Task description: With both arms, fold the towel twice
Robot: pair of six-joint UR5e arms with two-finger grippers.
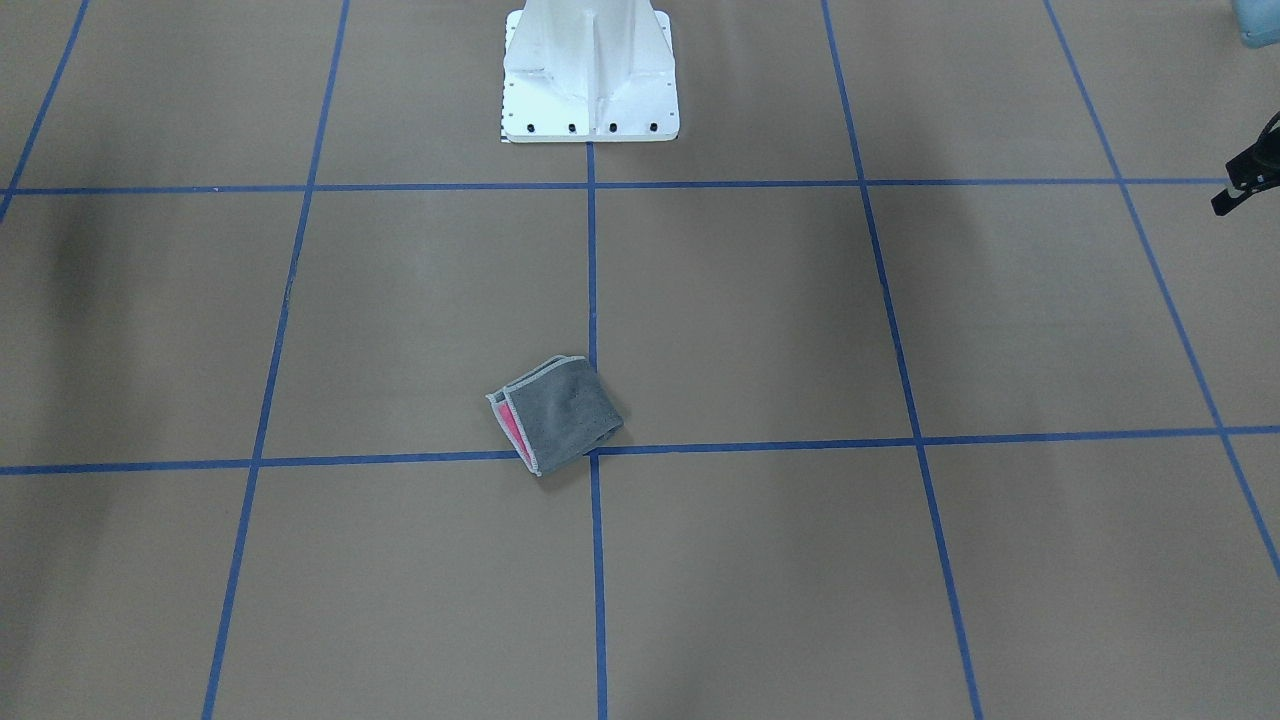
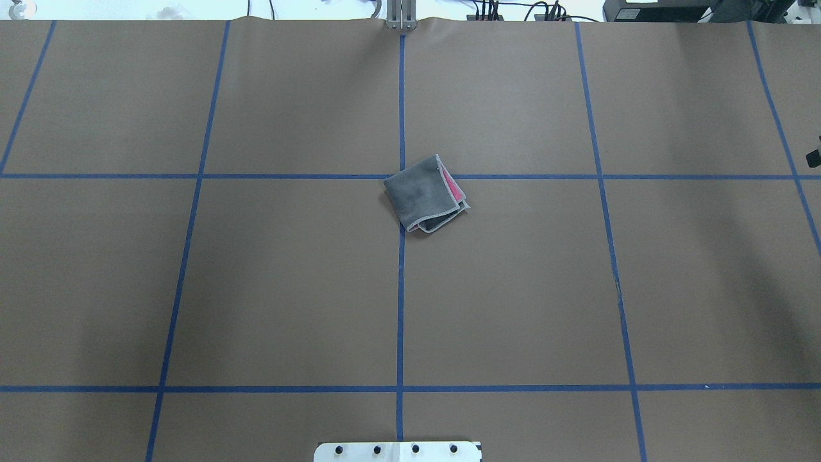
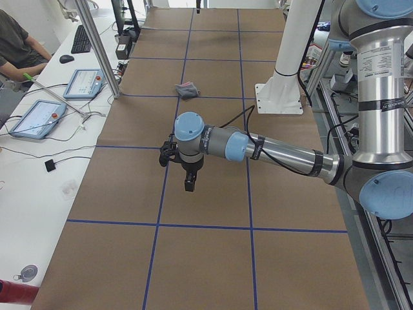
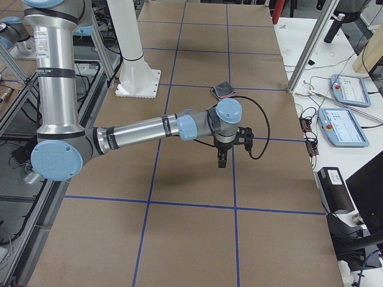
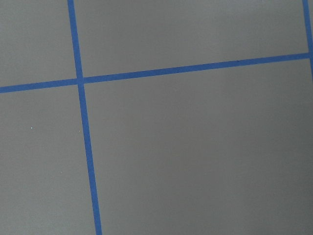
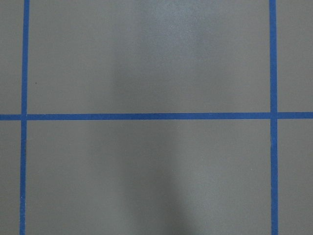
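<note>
The towel (image 1: 560, 412) lies near the middle of the table as a small folded square, dark grey face up, with a strip of pink showing along one edge (image 2: 423, 194). Neither gripper touches it. My left gripper (image 3: 188, 186) hangs above the brown paper well to the towel's side, and only a black piece of it shows at the edge of the front view (image 1: 1245, 185). My right gripper (image 4: 222, 161) hangs over the opposite side, a sliver at the overhead view's edge (image 2: 813, 157). Whether either is open or shut I cannot tell. Both wrist views show only paper and blue tape.
The white pedestal base (image 1: 590, 90) stands at the robot's side of the table. Blue tape lines (image 2: 401, 289) grid the brown paper. A side bench holds tablets (image 3: 35, 118) and a keyboard, with a seated person (image 3: 19, 45) beside it. More control pendants (image 4: 350, 89) lie on the other side.
</note>
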